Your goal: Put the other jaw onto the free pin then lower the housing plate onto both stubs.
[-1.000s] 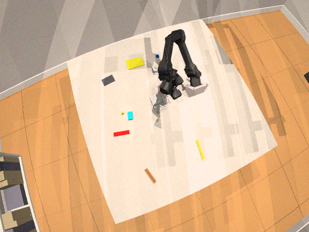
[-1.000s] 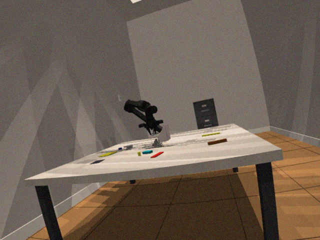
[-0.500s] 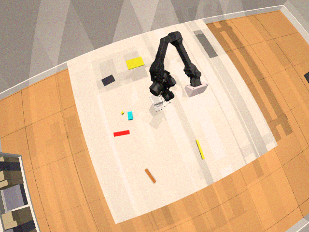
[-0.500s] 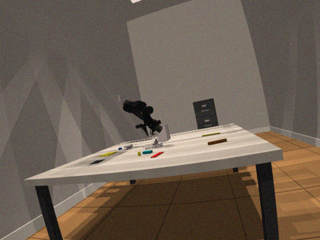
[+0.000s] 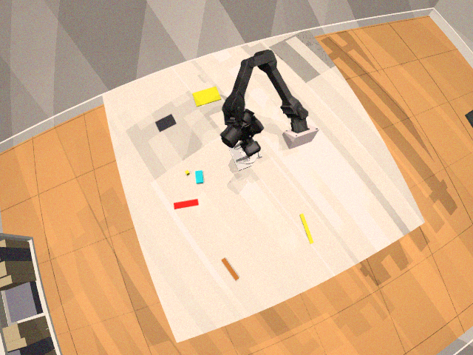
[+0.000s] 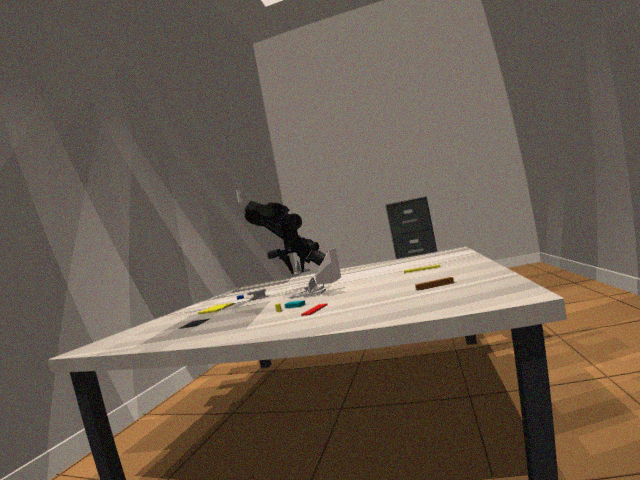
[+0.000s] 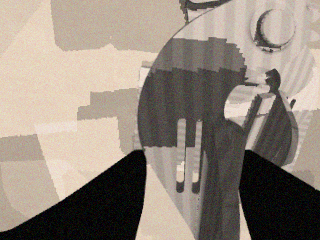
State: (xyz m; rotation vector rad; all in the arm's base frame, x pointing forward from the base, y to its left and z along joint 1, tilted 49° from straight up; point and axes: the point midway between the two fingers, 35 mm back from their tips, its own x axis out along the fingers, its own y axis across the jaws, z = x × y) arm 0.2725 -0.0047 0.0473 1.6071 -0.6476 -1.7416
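My gripper [image 7: 191, 160] [image 6: 297, 269] is shut on a pale grey jaw [image 7: 162, 102], by the dark upright rib between the fingers. The jaw has a rounded outline, two slots and a round hole at the upper right of the wrist view. In the top view the gripper is over the back of the white base plate [image 5: 240, 166], and its fingertips are hidden. Grey parts show on the base; which is the other jaw, and whether teeth mesh, I cannot tell. The held jaw's height over the base is unclear. A small grey piece [image 6: 255, 293], perhaps the housing plate, lies behind; the arm hides it in the top view.
The arm's pale mount [image 5: 299, 138] [image 6: 329, 268] stands beside the base. A cyan block [image 5: 199, 177], small yellow piece [image 5: 187, 173], red bar [image 5: 185, 203], dark pad [image 5: 165, 122], yellow plate [image 5: 206, 96], orange bar [image 5: 230, 268], yellow bar [image 5: 306, 228] and blue cube [image 6: 240, 297] lie around.
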